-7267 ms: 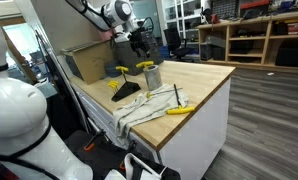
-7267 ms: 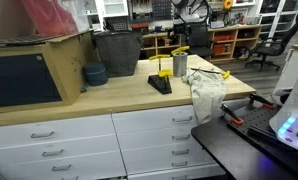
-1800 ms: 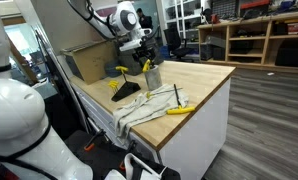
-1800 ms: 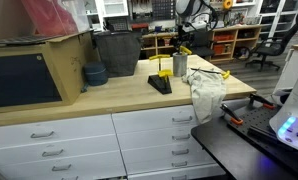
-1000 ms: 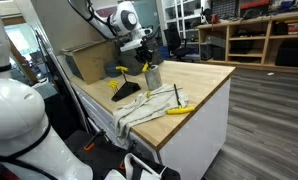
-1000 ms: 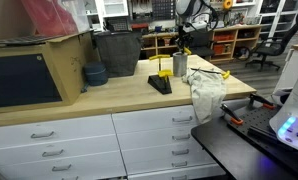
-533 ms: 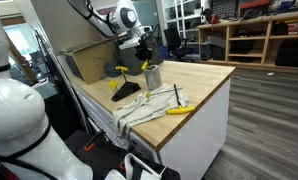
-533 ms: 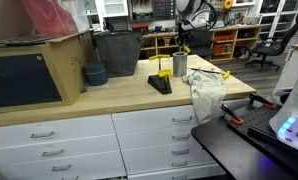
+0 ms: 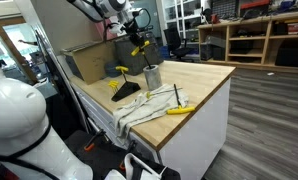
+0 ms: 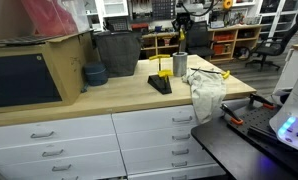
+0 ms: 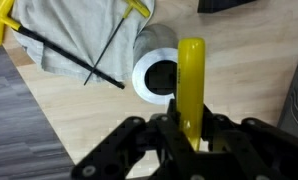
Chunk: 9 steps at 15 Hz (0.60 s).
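Exterior views, both distant: off worktop (image 9: 204,75) end corner; facing worktop (image 10: 119,95) long edge. Wrist view: close, downward past tool (image 11: 184,135). Worktop shared.

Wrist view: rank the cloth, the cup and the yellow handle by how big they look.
1. Grey cloth, though cropped by the frame.
2-3. Metal cup and yellow handle: alike. The handle, clamped in the gripper, is nearer the camera, so unranked.

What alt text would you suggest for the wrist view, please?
The tool grips a yellow handle above a wooden worktop, right beside the open mouth of a metal cup. At upper left, two thin yellow-handled rods cross on a grey cloth.
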Motion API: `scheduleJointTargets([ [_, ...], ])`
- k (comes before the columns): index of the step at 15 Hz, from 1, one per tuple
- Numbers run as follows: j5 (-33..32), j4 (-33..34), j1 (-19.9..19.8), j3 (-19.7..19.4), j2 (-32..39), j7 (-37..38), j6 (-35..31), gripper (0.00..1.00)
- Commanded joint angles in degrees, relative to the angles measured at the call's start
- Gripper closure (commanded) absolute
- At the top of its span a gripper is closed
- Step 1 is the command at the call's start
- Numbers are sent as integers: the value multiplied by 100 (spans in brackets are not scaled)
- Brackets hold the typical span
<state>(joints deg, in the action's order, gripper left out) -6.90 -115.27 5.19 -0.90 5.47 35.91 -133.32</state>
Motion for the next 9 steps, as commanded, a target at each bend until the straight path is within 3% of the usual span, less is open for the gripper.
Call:
scheduleJointTargets([
  [1, -315, -65, 80, 110, -564, 1402, 171, 95],
  [9, -274, 219, 53, 659, -1018, 4455, 1237, 95],
])
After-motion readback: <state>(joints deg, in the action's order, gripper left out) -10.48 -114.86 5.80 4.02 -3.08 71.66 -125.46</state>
